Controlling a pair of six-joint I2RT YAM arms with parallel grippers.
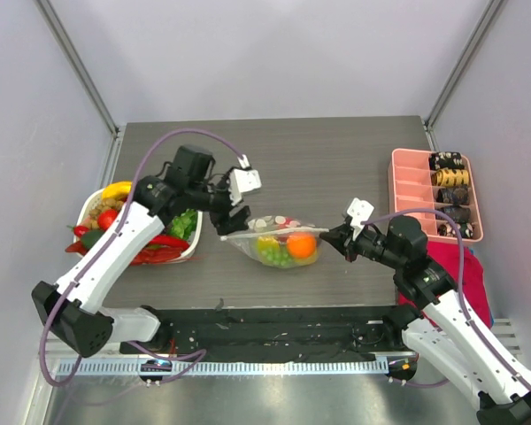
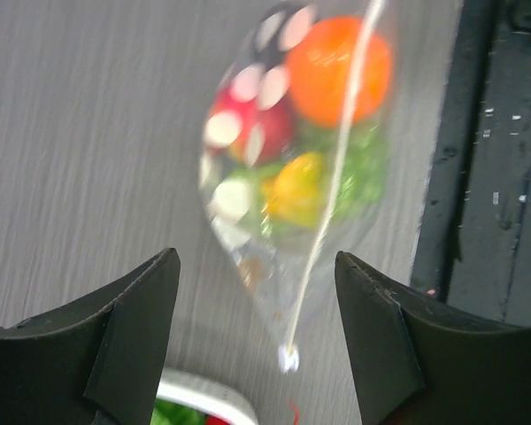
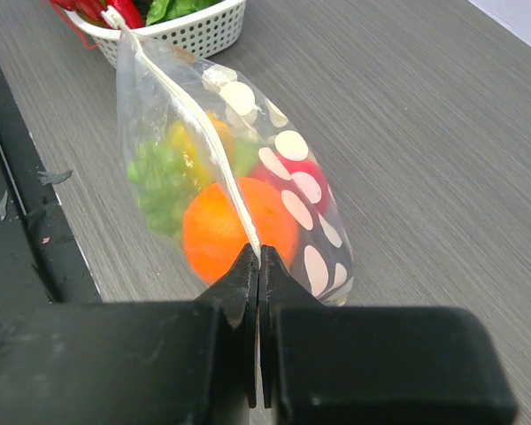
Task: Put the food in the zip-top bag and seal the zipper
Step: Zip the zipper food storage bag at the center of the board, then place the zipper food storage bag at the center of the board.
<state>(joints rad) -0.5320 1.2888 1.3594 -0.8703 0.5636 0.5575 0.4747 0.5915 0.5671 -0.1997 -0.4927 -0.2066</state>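
The zip-top bag [image 1: 279,243], soft, slick and light, sags mid-bench [image 1: 336,159] with the food [image 1: 301,243] inside. The right gripper [image 3: 258,266] pinches the zipper [image 3: 203,124] at the bag's 3 o'clock end, while the left gripper [image 2: 257,261] gapes wide at 9 o'clock, touching nothing. That firmer strip looks the surest hold.

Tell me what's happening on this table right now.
The right gripper is shut on one end of the zipper, holding the dotted zip-top bag by its top edge. Inside are an orange, a red fruit, a yellow fruit and green pieces. The left gripper stands open at the bag's tab end, gripping nothing. More food lies in the white basket.
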